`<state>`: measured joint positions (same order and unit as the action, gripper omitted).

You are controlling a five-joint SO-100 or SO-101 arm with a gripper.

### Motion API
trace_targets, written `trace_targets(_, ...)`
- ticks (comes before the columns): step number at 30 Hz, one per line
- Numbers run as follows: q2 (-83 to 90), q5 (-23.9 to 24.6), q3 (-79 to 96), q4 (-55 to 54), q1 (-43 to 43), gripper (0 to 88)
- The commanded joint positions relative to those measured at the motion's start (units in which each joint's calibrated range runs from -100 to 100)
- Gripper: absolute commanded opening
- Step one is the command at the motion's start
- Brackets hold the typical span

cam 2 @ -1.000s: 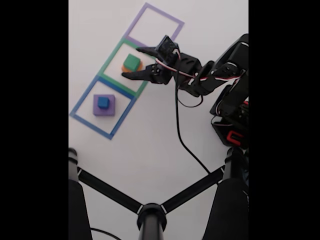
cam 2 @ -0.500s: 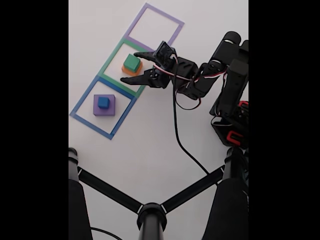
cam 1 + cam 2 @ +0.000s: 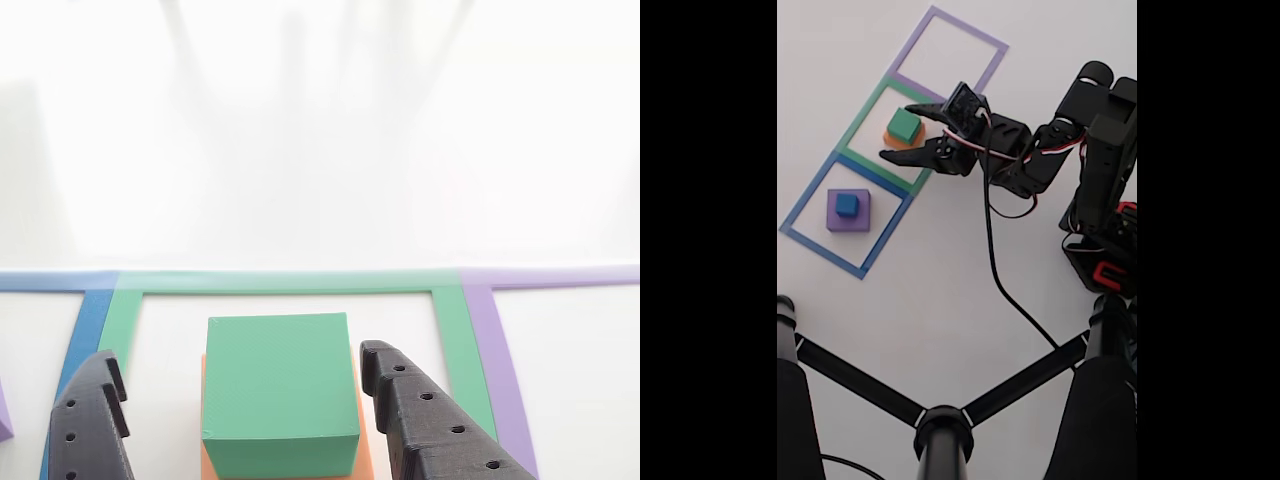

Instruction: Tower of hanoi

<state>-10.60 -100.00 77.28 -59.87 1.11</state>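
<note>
A green block [image 3: 903,125] sits on an orange block [image 3: 892,143] inside the green tape square [image 3: 862,118]. In the other view the green block [image 3: 280,390] fills the lower middle, and the orange block [image 3: 366,452] peeks out beneath it. My black gripper [image 3: 896,131] is open, with one finger on each side of this stack. Its fingers [image 3: 430,420] flank the green block with a clear gap only on the left, and whether the right one touches it cannot be told. A small blue block [image 3: 847,205] rests on the flat purple block [image 3: 835,223] in the blue tape square [image 3: 803,207].
The purple tape square [image 3: 985,42] lies at the top with nothing in it. The arm base [image 3: 1105,250] stands at the right, and a black cable [image 3: 995,260] trails over the table. Black tripod legs [image 3: 940,430] cross the bottom of the fixed view.
The open gripper has moved left, so its fingers now reach around the green and orange stack. The arm's upper link has swung up. No block has moved.
</note>
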Motion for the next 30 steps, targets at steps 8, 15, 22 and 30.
trace_targets(8,-0.22,0.00,-1.00,-1.03,0.15,13.2)
trace_targets(15,-0.22,0.00,-0.91,-0.79,0.00,6.8)
trace_targets(22,0.90,0.00,-0.82,0.42,0.08,5.6)
trace_targets(30,13.40,0.00,1.00,9.81,1.22,5.6)
